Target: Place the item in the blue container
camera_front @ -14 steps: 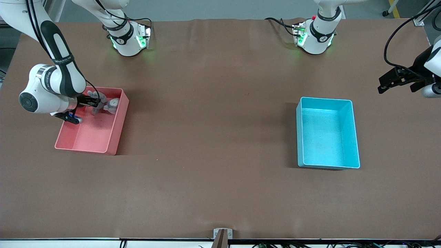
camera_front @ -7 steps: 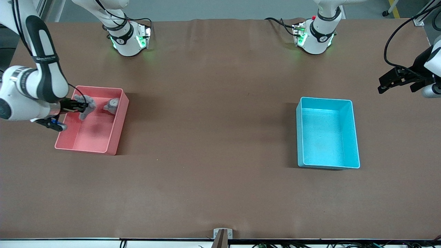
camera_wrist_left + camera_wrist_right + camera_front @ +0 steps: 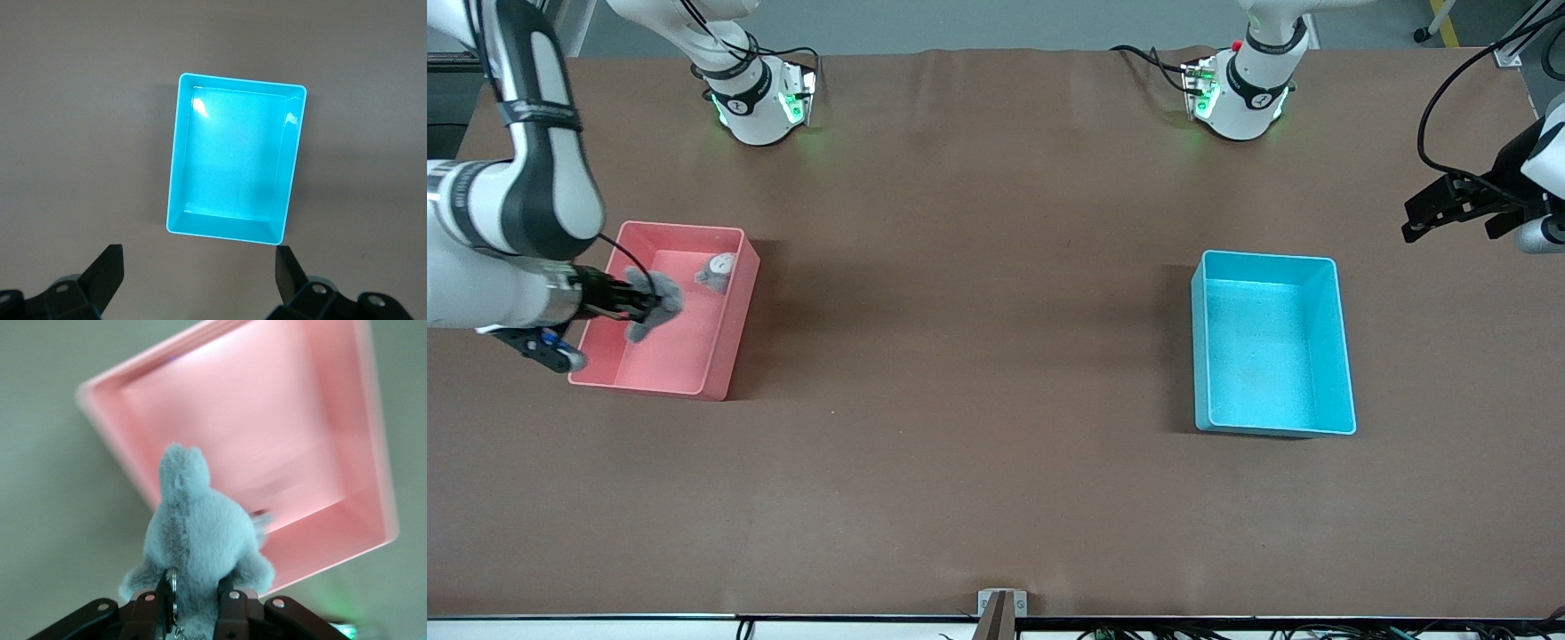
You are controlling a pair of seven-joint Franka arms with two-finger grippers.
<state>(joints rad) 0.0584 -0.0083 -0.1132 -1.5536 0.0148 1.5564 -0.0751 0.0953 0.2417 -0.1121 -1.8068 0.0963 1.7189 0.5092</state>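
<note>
Right gripper [image 3: 643,307] up in the air over the pink bin [image 3: 720,360], fingers clamped on a grey plush toy [image 3: 649,305] that hangs from them above the bin's floor. In the right wrist view, plush [image 3: 199,543] seen from its back, two small ears pointing away from the gripper [image 3: 188,608], a little keychain dangling between the fingers [image 3: 230,608], pink bin [image 3: 347,400] spread out underneath. Just past the held toy, toward the robots' bases, a second grey plush [image 3: 715,272] lying inside the same bin against its wall. Well apart from that gripper, at the left arm's end of the table, the blue container [image 3: 1343,356], upright and open-topped, nothing visible inside. Left gripper [image 3: 1432,216] waiting in the air over bare table beside the blue container, toward the left arm's end, holding nothing, fingers [image 3: 107,273] spread wide. In the left wrist view, blue container [image 3: 175,167] directly below and ahead of the left gripper [image 3: 197,277], framed between the two open fingertips.
</note>
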